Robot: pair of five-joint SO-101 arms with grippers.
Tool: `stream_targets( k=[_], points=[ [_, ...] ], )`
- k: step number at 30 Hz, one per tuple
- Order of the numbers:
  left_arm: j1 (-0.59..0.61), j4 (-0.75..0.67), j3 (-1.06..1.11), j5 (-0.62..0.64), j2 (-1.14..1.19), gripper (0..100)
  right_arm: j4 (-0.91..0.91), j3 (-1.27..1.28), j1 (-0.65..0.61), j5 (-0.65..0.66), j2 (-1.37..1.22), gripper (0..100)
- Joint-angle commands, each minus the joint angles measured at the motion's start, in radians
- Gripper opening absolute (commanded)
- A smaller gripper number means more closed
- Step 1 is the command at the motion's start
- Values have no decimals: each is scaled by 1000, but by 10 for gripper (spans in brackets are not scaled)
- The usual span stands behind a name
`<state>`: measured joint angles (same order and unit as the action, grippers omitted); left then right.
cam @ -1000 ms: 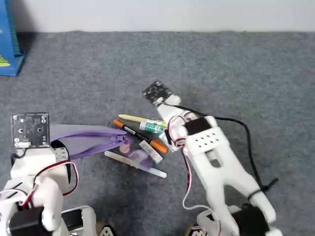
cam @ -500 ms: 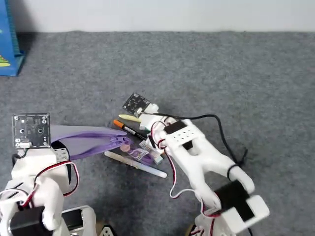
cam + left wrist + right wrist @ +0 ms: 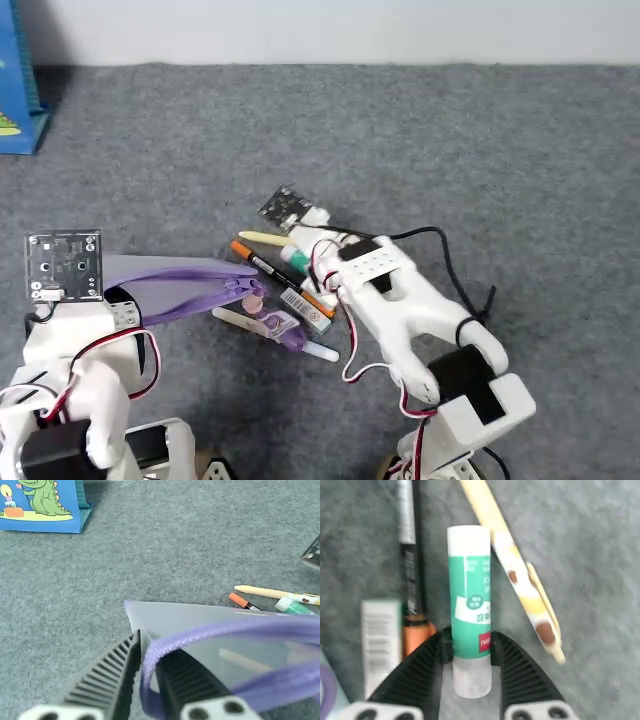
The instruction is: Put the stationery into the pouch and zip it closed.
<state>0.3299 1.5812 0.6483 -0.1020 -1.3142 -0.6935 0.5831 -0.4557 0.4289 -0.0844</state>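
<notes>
The purple pouch (image 3: 175, 283) lies left of centre, and my left gripper (image 3: 147, 649) is shut on its zipper rim (image 3: 210, 630), holding the mouth up. Beside the mouth lies a pile of stationery: a yellow pen (image 3: 262, 238), an orange and black marker (image 3: 262, 266), a white barcoded piece (image 3: 305, 308) and a white pen (image 3: 270, 332). My right gripper (image 3: 470, 639) is down over this pile, shut on the green glue stick (image 3: 469, 595). The yellow pen (image 3: 512, 575) and marker (image 3: 410, 565) flank it. From above, the glue stick (image 3: 296, 257) shows just beyond the right arm's wrist.
A blue box with a dinosaur picture (image 3: 15, 90) stands at the far left by the wall. Grey carpet (image 3: 480, 150) stretches open to the right and back. The left arm's base (image 3: 70, 400) fills the near left corner.
The right arm swung left over the stationery pile, then settled with its fingers around the glue stick. The left arm and pouch stayed put.
</notes>
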Motion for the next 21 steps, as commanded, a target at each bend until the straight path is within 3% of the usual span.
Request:
stream_targets(
  k=[1,13,21],
  points=[
    [9,0,-8,-6,-12,11,-99,-35,36,3,127,9],
    [5,-6,-8,58,-12,11,-590,-35,56,2,665,9],
    [-29,0,-13,60,-5,11,-714,-37,7,-123,1067,14]
  ],
)
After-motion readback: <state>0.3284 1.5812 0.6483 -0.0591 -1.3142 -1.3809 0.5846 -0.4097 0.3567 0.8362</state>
